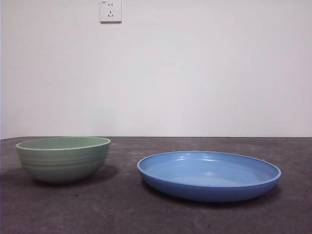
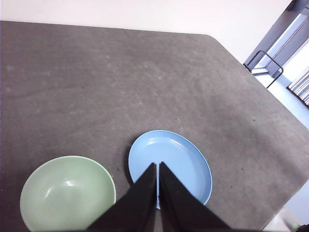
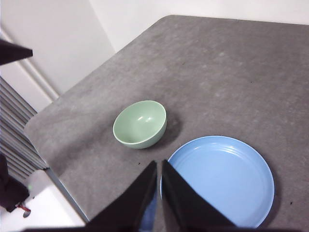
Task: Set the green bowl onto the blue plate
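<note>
Nearest the front edge of the bench (image 1: pixel 156 219) sits the blue plate (image 1: pixel 208 175), flat on the dark grey surface, empty, its glossy well open to receive something. A little further back, and off to one side, the green bowl (image 1: pixel 63 159) stands upright on its base, mouth up, nothing in it. A strip of bare bench shows between the two, so they are near but not touching. The bowl is therefore not yet on the plate and the task looks untouched; the open gap would give room to come down over the bowl's rim without knocking the plate.

Neither arm shows in the front view, so both are judged to be raised and waiting above the bench. The left hand (image 2: pixel 158 166) looks down from high up, its two black jaws pressed together with only a thin seam between them, clenched on nothing; the plate lies under its tips and the bowl just beside. The right hand (image 3: pixel 160 166) is also held high, jaws closed tight and empty, aimed at the plate's near rim with the bowl beyond, toward the rounded bench corner. Either hand would need to open before it could take the bowl by its wall.

Furthest back, a white wall socket (image 1: pixel 110 10) sits on the plain wall
</note>
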